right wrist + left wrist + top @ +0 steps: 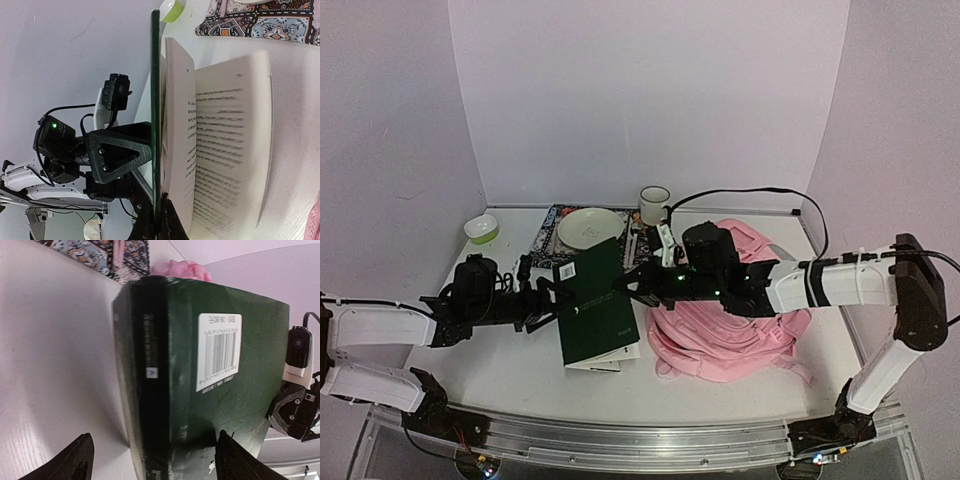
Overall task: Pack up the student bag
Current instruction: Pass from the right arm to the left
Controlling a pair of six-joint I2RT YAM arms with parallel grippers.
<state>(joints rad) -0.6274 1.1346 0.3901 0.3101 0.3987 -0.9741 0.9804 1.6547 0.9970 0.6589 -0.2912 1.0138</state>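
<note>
Pale lilac walls (650,100) enclose a white table (500,370), evenly lit.

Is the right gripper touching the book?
Touching. Right wrist view: the right gripper is pinched shut on the green cover edge of the book.

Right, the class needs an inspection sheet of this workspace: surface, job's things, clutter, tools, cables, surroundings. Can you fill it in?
Surface: white table.
Job's things: pink student bag slumped at right; green book held on edge, pages fanned.
Clutter: plate on patterned mat, white mug, green bowl, at the back.
Tools: left tool open, straddling the book's spine; right tool shut on its cover.
Cables: black cable looping behind the right arm.
Surroundings: plain pale walls.
</note>
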